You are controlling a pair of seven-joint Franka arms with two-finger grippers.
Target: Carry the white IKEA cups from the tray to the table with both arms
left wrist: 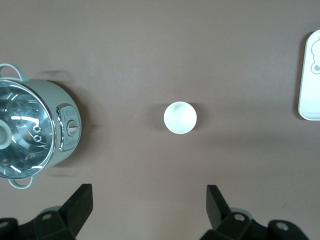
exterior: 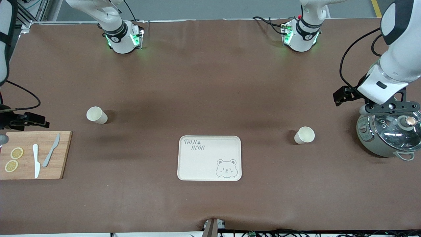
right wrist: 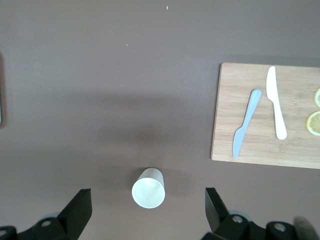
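Two white IKEA cups stand upright on the brown table, apart from the tray. One cup is toward the right arm's end; it also shows in the right wrist view. The other cup is toward the left arm's end, beside the pot; it also shows in the left wrist view. My left gripper hangs open and empty high over the table beside the pot. My right gripper hangs open and empty high over the table by the cutting board.
A cream bear-printed tray lies mid-table, nearer the front camera than both cups. A lidded grey-green pot stands at the left arm's end. A wooden cutting board with two knives and lemon slices lies at the right arm's end.
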